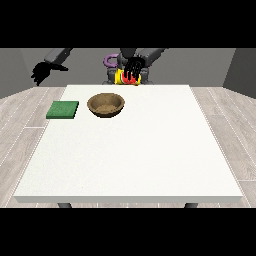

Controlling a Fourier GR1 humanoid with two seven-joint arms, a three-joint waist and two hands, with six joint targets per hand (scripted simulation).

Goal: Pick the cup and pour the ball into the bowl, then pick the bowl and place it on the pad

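A brown bowl point(105, 105) sits on the white table point(135, 150) toward its far left part. Left of it lies a flat green pad point(63, 109). Above the table's far edge, the hand at the view's right point(133, 67) is curled round a yellow and red cup point(127, 78), held up in the air behind the bowl. I cannot see a ball. The hand at the view's left point(42, 73) hangs off the table's far left side, away from everything, its fingers spread and relaxed.
A purple curved thing point(108, 61) shows behind the cup, near the robot's body. The table's near and right parts bear nothing but white surface.
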